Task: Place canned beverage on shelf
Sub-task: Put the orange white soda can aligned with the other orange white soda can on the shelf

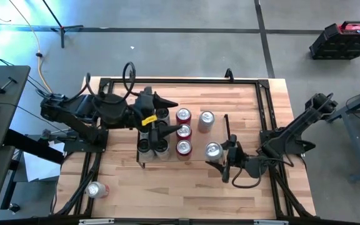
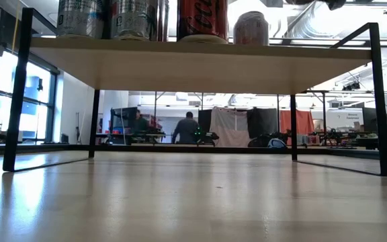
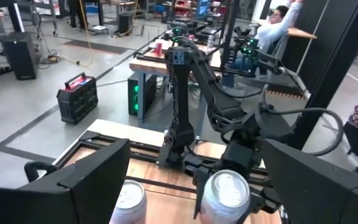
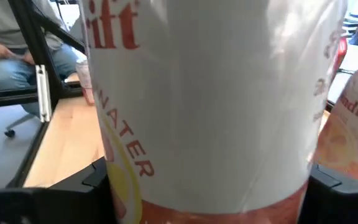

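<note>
Held can: the right gripper (image 1: 225, 157), lower middle of the high view, has its fingers pinching a silver can (image 1: 213, 150) by its sides; in the right wrist view that can's white label fills the frame.
Handling: I'd judge the can stiff but thin-walled, smooth and a bit slippery, heavy if full; hold at mid-height, not squeezing hard.
Shelf: the shelf (image 2: 200, 62) spans the top of the low view, just left of the held can in the high view.
On the shelf: I count 3 red cans and dark-topped ones, with 1 silver can (image 1: 206, 120) at its right end.
Left gripper: the left gripper (image 1: 157, 125) hangs over the shelf's left part, jaws spread wide, holding nothing.
Stray can: another can (image 1: 95, 189) stands upright at the lower left of the table (image 1: 186, 194).
Room: people sit at benches far behind.
</note>
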